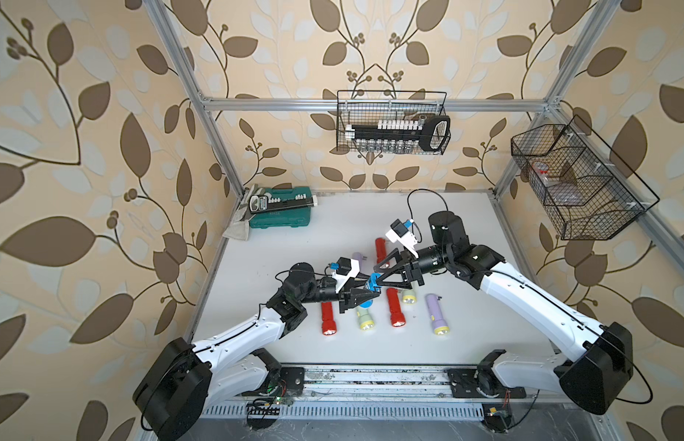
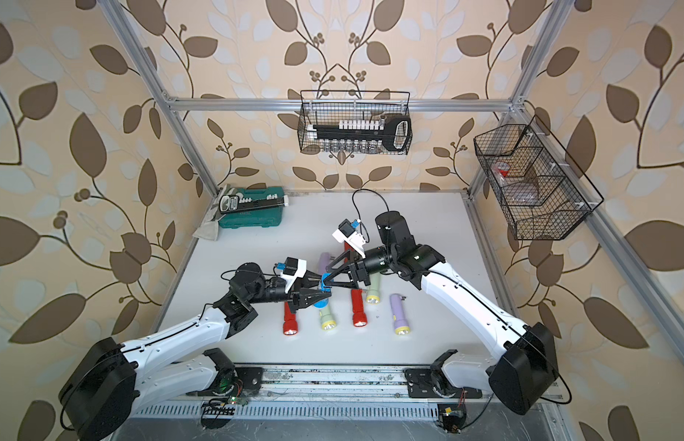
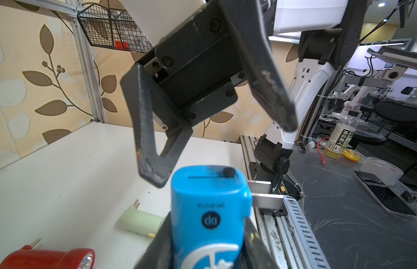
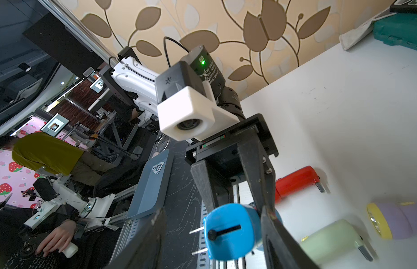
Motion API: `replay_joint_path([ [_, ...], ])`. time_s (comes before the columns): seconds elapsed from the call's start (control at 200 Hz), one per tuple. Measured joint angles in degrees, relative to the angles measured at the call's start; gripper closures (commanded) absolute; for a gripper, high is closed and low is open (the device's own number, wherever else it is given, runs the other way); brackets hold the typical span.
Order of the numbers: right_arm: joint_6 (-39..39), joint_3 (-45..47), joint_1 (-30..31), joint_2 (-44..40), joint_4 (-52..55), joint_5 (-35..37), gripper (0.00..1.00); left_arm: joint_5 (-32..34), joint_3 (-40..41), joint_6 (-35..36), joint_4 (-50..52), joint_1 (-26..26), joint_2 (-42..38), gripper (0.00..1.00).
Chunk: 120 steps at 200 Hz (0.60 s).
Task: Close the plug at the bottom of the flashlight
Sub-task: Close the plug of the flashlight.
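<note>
The blue flashlight [image 3: 209, 198] is held up off the tabletop [image 1: 485, 305], above the other flashlights [image 1: 328, 319] lying there, so that both arms can get at it freely. The left gripper [image 1: 371, 292] is clamped on its body partway along, jaws pressed to either side. This leaves the base end bare and turned toward the opposite arm. It acts as a vice: the plug [image 3: 265, 195] needs something firm to be pushed against, and a loose flashlight on the tabletop would simply slide. In the left wrist view the plug's two flat prongs stick straight out from the side of the base, so it is not yet folded in. The right gripper [image 1: 377, 275] has its jaws apart and holds nothing. In the right wrist view they bracket the base end, one finger [image 4: 270, 223] close against the blue shell and the other finger [image 4: 156, 230] standing clear on the side where the prongs [image 4: 198, 240] project. That straddle looks deliberate. Closing the jaws should press the prongs flat toward the body, the near finger serving as the backstop.
</note>
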<state>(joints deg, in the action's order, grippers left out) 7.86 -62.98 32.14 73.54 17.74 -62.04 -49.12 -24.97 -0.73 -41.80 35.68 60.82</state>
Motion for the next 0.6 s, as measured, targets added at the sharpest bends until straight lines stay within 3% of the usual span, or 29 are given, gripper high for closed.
replay_joint_path([
  [0.21,-0.24,0.04,0.0,0.02,-0.35,-0.2,0.5,-1.92,-0.02,-1.22,-1.03,0.0,1.03,1.0],
  [0.6,-0.22,1.81,0.0,0.0,-0.44,0.07,0.51,-2.97,-0.04,-2.45,-1.68,0.0,1.16,1.0],
])
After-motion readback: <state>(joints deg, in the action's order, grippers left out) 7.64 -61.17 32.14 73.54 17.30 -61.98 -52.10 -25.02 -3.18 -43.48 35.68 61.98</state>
